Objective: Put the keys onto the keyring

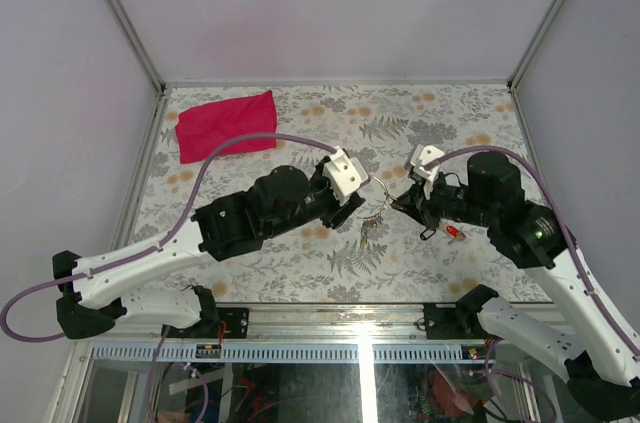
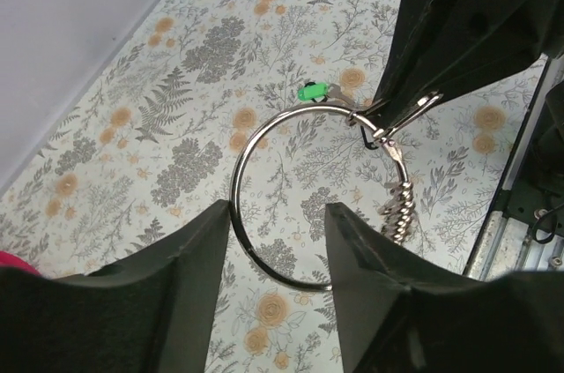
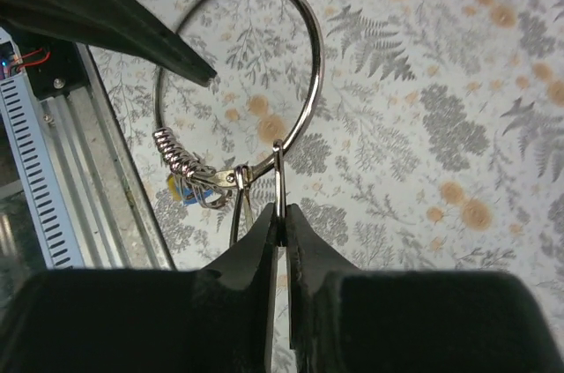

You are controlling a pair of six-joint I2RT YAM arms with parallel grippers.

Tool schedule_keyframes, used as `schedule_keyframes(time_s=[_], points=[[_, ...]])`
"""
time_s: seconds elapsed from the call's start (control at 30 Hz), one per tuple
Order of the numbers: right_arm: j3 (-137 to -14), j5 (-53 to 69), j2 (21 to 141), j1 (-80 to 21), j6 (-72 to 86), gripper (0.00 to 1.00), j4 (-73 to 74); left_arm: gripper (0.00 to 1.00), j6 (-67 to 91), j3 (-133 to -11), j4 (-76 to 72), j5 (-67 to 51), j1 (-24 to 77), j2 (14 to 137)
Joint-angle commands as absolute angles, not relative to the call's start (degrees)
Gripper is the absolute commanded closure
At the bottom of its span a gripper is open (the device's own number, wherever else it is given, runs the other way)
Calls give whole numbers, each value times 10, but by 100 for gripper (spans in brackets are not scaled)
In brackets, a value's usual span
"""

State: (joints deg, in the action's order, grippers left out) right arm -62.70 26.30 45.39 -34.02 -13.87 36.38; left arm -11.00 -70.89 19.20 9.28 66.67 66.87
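left end effector [image 2: 278, 211], right end effector [image 3: 278, 212] flank keyring [image 2: 233, 188] (tight)

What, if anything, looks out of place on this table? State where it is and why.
One small red-tagged key lies on the floral table beside the right arm, apart from the thin silver wire keyring pinched in the right gripper. It has not been threaded on. Nothing looks spilled or damaged.

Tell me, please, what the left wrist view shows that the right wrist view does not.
Only the left wrist view: a small green plastic key head beside the thin silver metal ring. Only the right wrist view: a blue-and-yellow tag among the small silver loops. Both: the ring, its loops, the floral tabletop, the left hand open astride the ring and the right hand shut on it.
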Motion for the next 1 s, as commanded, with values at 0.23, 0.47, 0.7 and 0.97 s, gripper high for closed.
schedule_keyframes(time_s=[0.23,0.47,0.7,0.97], points=[[-675,250,508,-341,-72,100,403,35,-88,-681,121,114,662,624],[-685,248,530,-341,-46,100,412,31,-80,-663,105,105,662,618],[-722,253,567,-341,-8,100,449,31,-69,-634,67,91,662,619],[-763,270,591,-341,10,100,493,25,-106,-616,28,114,663,632]])
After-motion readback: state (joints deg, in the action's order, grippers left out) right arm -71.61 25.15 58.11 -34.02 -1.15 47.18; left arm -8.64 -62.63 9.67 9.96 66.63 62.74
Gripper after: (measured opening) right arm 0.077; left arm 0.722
